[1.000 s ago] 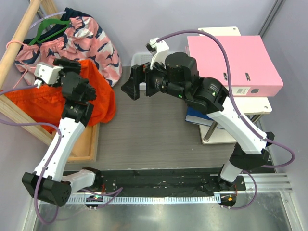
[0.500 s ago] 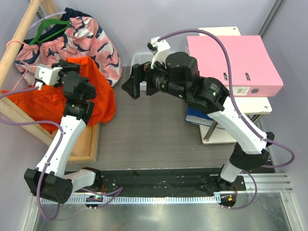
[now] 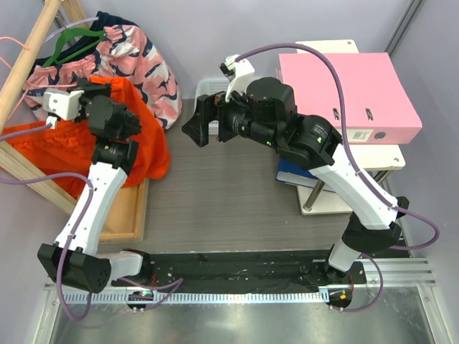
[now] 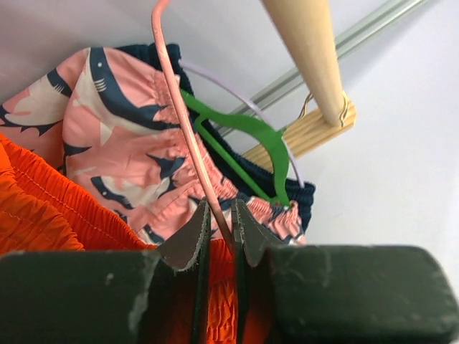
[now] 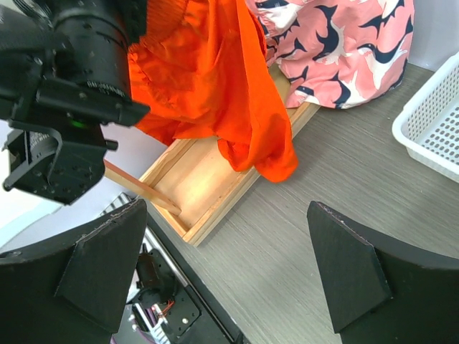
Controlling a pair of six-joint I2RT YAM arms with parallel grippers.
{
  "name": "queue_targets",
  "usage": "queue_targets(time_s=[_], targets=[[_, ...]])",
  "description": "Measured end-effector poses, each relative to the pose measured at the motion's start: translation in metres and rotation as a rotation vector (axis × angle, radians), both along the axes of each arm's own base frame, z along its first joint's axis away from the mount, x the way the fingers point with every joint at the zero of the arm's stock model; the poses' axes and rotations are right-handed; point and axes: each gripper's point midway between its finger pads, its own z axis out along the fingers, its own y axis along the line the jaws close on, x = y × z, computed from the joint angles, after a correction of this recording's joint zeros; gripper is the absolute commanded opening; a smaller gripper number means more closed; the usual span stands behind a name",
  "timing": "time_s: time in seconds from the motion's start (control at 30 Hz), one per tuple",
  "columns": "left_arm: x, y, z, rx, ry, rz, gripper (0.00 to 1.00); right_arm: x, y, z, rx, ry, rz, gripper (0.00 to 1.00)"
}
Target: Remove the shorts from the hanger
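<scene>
Basket [image 5: 429, 129]: white mesh, open-topped.
Patterned garment [image 3: 140, 61]: pink, navy, white — left of basket.
Green hanger [image 4: 242, 130]: farther left of basket.
Pink binder [image 3: 344, 89]: right of basket.

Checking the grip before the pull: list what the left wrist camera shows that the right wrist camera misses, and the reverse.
Left wrist only: left gripper closed on the pink hanger, a green hanger, the wooden rail. Right wrist only: white basket, wooden base frame, tabletop. Both: orange shorts and the pink patterned garment.

Shorts [image 3: 148, 140] left of basket [image 3: 204, 88] (seemingly apart)
</scene>
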Motion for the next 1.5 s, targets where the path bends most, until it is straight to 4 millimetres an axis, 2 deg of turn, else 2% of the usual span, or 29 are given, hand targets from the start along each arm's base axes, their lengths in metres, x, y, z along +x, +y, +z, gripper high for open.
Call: queue_targets(time_s=[0.13,0.37,0.6,0.73,1.03,1.17,1.37,1.5], targets=[[0.001,0.008,0.015,-0.020,-0.033,0.042,0.01,0.001,-0.001,0.000,-0.001,0.000,-0.004,1.00],[0.002,0.020,0.027,-0.055,-0.046,0.123,0.01,0.003,-0.001,-0.004,-0.009,0.003,-0.011,0.99],[-0.001,0.032,0.018,-0.080,-0.023,0.181,0.01,0.003,-0.001,-0.004,-0.010,0.003,-0.012,0.99],[0.004,0.032,0.002,-0.091,0.008,0.176,0.00,0.004,-0.001,-0.005,-0.014,0.000,-0.012,0.99],[0.018,0.016,-0.059,-0.178,0.101,0.033,0.00,0.007,0.003,-0.017,-0.039,-0.016,-0.005,1.00],[0.025,0.006,-0.079,-0.211,0.161,-0.040,0.00,0.006,0.000,-0.023,-0.040,-0.026,-0.006,1.00],[0.037,-0.025,-0.125,-0.275,0.261,-0.202,0.00,0.001,-0.020,-0.023,-0.031,-0.065,-0.028,1.00],[0.039,-0.062,-0.145,-0.256,0.348,-0.313,0.00,0.000,-0.028,-0.009,-0.005,-0.111,-0.041,1.00]])
